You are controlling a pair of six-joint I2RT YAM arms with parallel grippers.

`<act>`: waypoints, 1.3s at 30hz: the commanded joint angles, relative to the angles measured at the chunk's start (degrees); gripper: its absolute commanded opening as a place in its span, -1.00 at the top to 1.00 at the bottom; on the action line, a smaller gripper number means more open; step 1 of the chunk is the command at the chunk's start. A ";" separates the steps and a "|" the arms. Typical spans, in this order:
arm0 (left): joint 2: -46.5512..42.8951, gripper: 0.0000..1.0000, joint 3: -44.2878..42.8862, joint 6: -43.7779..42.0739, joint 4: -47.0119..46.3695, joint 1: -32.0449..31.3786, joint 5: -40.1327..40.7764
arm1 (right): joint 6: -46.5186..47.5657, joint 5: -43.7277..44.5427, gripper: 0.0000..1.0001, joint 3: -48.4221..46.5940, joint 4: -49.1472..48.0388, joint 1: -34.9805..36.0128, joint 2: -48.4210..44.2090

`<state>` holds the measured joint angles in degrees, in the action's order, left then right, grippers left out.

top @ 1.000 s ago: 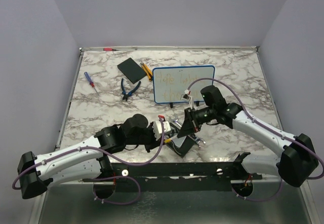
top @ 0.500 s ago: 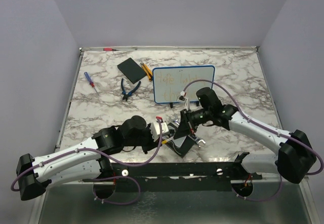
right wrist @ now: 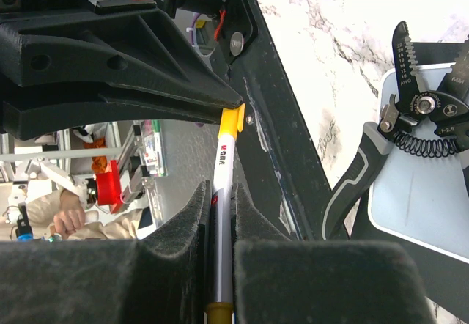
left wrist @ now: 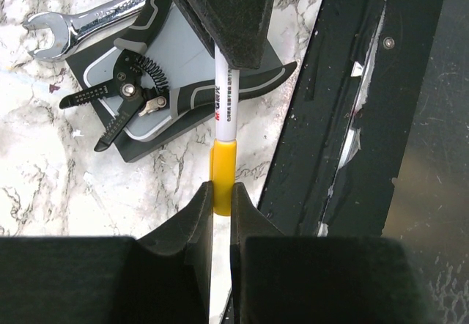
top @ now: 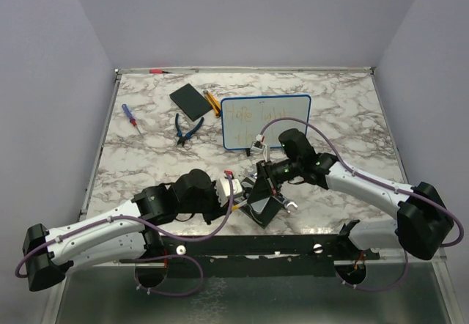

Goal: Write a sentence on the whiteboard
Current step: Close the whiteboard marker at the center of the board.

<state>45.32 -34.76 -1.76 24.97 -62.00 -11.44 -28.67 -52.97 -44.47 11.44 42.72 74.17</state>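
Left fingers (left wrist: pixel 194 221) clamped on yellow cap of marker (left wrist: pixel 226 97); right fingers (right wrist: pixel 192 214) clamped on its white barrel, red print unreadable. Whiteboard (top: pixel 293 130) stands far centre on worktop (top: pixel 146 148); faint orange sentence (top: pixel 253 111) illegible.

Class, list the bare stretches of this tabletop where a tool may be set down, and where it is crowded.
Bare marble: right of the whiteboard to the table edge; between the screwdriver, pliers and left arm. Crowded: near middle, left pincer and right pincer gripping one marker beside the wrench.
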 commanded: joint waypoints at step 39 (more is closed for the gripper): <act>-2.02 0.29 -2.87 -0.41 -11.10 1.33 8.05 | 2.75 27.93 0.99 -6.89 16.35 5.97 -12.69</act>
<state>45.08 -35.20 -2.59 18.52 -61.08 -7.57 -25.89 -31.14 -50.52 24.93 48.03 63.96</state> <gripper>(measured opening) 0.280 0.101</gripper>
